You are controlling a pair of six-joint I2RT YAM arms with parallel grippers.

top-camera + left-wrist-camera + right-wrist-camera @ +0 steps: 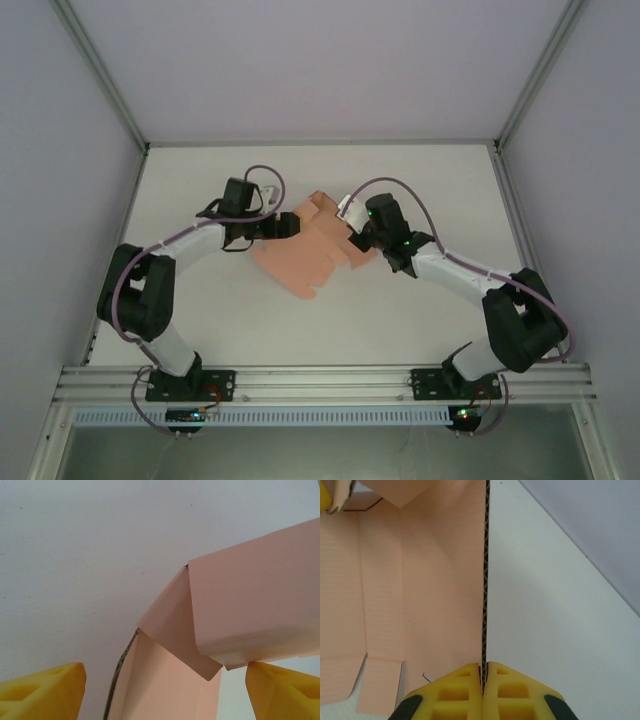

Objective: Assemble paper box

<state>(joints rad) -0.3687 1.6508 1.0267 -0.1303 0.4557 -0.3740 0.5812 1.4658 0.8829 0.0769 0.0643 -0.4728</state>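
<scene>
Your spread left end effector [165, 669] straddles the folded flap of the paper box [250, 605]; your right end effector [483, 666] pinches its edge.

In the left wrist view the paper box [250, 605] is running off the frame at 3 and 6 o'clock; from above, the right gripper [356, 238] is covering its 3 o'clock edge.
</scene>
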